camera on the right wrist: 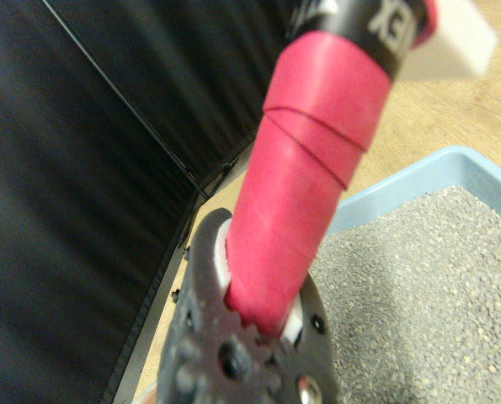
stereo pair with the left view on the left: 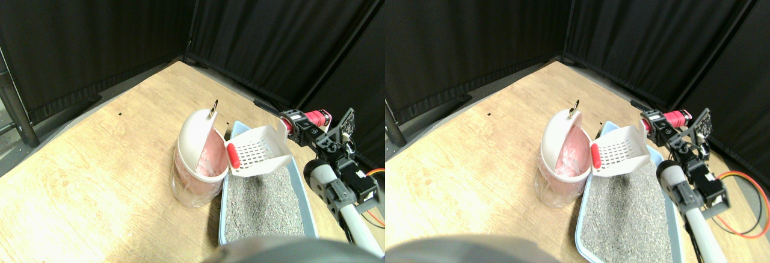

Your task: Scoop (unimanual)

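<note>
Litter tray nearest; bin at its left.
Gripper clamps scoop handle, scoop raised beside bin opening.

**Scoop up over the tray, right by the bin**

The white slotted plastic scoop with a red-taped handle sits raised and tilted over the far end of the light blue litter tray, full of speckled grey litter. Its lip, with a loose red piece lying at it, nearly touches the white swing-lid bin just beside the tray.
</note>
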Tool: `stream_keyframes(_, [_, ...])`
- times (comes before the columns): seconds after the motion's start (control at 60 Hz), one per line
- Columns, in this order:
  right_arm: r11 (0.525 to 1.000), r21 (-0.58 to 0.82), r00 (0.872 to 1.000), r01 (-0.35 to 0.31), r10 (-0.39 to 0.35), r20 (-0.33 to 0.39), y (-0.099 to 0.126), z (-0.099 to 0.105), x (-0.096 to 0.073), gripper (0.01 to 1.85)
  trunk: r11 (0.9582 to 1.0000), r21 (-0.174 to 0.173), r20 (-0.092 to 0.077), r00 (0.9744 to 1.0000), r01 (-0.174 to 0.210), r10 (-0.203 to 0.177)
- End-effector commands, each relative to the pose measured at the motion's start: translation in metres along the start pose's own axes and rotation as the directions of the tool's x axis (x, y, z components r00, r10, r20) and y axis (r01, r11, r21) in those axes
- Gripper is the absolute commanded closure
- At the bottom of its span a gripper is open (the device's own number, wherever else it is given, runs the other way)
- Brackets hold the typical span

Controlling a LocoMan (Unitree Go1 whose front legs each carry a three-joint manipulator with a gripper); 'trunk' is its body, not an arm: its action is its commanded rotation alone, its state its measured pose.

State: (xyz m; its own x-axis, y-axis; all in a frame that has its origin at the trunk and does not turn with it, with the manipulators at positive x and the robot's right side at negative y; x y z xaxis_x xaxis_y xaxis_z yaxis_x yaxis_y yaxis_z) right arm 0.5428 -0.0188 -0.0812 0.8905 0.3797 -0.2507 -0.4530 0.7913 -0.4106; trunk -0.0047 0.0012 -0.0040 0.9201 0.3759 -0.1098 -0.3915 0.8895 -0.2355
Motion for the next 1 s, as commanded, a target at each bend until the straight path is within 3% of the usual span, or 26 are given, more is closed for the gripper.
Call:
stream_keyframes(0.017, [0.999,0.031,0.999,0.025,-0.027,0.046,-0.001,0.009,0.0,1.81,0.9999,0.003,-0.016,0.9997,-0.015,0.015])
stream_keyframes(0.45, [0.999,0.046,0.997,0.023,-0.026,0.069,-0.004,0.004,0.0,1.81,0.9999,0.001,-0.017,0.9997,-0.015,0.015])
stream_keyframes(1.0, [0.997,0.065,0.988,0.048,-0.057,0.142,-0.007,0.026,-0.007,1.81,0.9999,0.0,-0.017,0.9998,-0.01,0.01])
